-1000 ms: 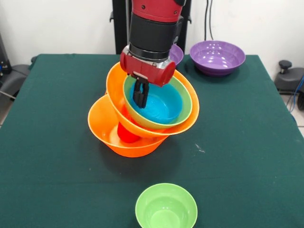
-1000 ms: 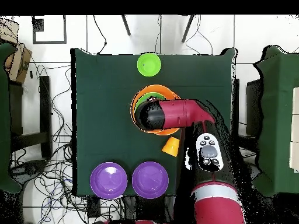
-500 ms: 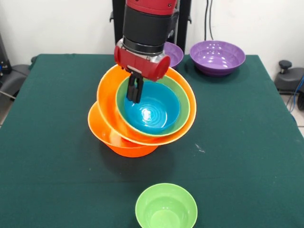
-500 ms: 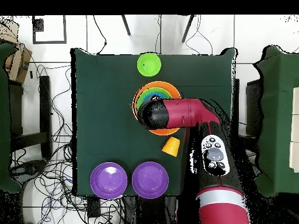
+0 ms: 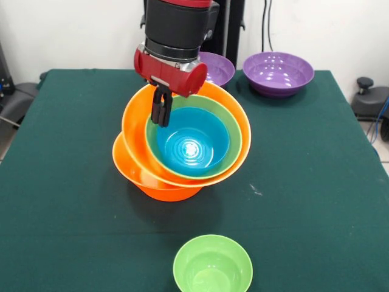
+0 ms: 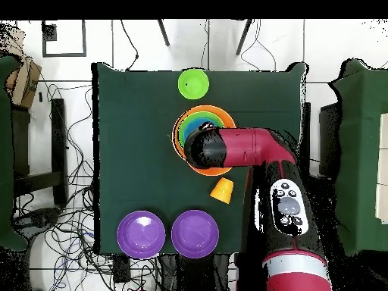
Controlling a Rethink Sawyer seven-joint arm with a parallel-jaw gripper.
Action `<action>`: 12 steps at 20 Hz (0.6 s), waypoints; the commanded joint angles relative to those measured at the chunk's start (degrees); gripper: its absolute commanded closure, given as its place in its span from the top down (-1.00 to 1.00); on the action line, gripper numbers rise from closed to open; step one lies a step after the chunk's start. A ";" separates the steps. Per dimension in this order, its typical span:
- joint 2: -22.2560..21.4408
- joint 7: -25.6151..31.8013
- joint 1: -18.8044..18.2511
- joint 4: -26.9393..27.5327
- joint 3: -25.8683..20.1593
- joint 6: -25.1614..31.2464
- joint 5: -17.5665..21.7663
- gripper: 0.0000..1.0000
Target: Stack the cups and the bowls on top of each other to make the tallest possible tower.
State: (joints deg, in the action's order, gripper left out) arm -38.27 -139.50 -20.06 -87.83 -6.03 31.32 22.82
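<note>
The gripper [image 5: 161, 111] has risen and drifted back off the tower [image 5: 182, 152] over the last second. Its fingers [image 5: 160, 115], pressed close together and holding nothing, now hang over the far rim of the nested set instead of reaching down into the blue bowl [image 5: 192, 145]. A second ago the upper orange bowl [image 5: 137, 121] sat steeply tilted, with a red cup showing beneath it in the base bowl [image 5: 130, 167]. Now the upper bowls tip more toward the near edge and the red cup is hidden.

From bottom up, the tower is base orange bowl, second orange, green bowl [image 5: 230, 125], then blue. It stands mid-table, still leaning toward the small green bowl [image 5: 213, 266], which sits alone at the near edge.

Judgement: this placement looks finished and settled enough. Still loose are the small green bowl, two purple bowls [image 5: 278, 73] behind the tower, and an orange cup [image 6: 221, 190] seen overhead beside the arm.
</note>
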 commanded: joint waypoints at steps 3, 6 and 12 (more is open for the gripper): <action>1.23 10.97 0.65 -3.29 -4.66 2.85 4.76 -1.00; 1.60 8.81 1.69 -3.93 -3.89 1.46 4.89 -1.00; 3.03 5.96 2.99 -4.20 -3.12 -1.02 4.87 -1.00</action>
State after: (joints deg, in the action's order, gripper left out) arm -38.06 -139.50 -18.76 -88.69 -6.01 31.32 22.82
